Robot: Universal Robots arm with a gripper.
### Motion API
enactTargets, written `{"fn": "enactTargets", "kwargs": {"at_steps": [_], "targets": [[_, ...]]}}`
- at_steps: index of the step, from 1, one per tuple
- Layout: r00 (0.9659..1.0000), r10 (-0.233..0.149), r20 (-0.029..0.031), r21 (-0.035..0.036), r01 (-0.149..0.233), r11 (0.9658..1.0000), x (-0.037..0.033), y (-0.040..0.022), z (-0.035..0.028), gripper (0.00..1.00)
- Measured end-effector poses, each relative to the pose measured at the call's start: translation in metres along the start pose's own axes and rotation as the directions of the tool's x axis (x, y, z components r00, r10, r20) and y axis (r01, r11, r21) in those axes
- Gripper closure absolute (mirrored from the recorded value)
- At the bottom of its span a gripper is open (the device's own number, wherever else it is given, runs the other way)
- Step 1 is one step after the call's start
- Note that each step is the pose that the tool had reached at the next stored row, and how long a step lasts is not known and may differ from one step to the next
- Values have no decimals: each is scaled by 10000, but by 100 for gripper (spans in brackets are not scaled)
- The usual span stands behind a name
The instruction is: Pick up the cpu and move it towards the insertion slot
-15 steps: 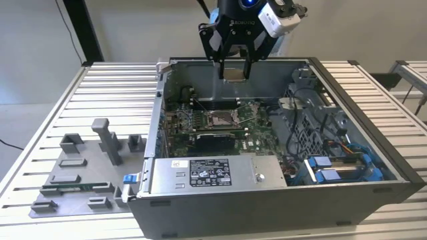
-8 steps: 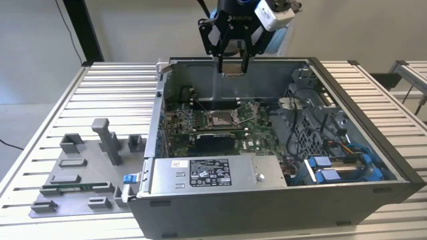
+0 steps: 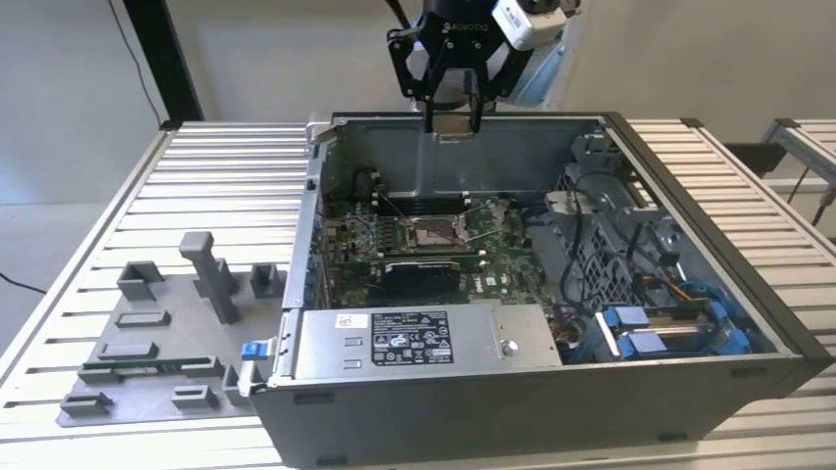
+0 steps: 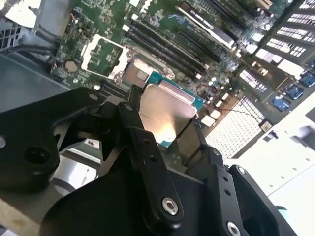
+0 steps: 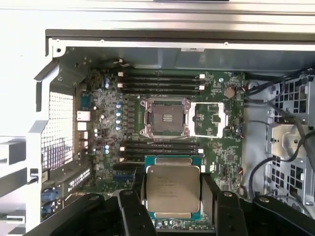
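Currently, exterior view: gripper clamped on the cpu, held high over the inside of the open computer case on the bench. Insertion slot well below on the motherboard, open. Grey tray near the bench's near corner at the exterior view's left. First wrist view: cpu pinched between fingers, silvery top up, apart from slot. Second wrist view: same grip on cpu, slot just beyond it.
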State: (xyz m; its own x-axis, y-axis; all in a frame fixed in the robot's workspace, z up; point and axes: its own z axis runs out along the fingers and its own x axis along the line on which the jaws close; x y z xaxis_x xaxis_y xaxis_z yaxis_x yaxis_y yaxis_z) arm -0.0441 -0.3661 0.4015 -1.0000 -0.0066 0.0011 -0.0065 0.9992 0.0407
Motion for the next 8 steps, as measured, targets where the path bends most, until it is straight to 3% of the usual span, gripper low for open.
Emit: {"fn": "enactTargets", "kwargs": {"at_steps": [8], "targets": [[10000,20,1,-1,-20,10000,-1,208,10,100]]}}
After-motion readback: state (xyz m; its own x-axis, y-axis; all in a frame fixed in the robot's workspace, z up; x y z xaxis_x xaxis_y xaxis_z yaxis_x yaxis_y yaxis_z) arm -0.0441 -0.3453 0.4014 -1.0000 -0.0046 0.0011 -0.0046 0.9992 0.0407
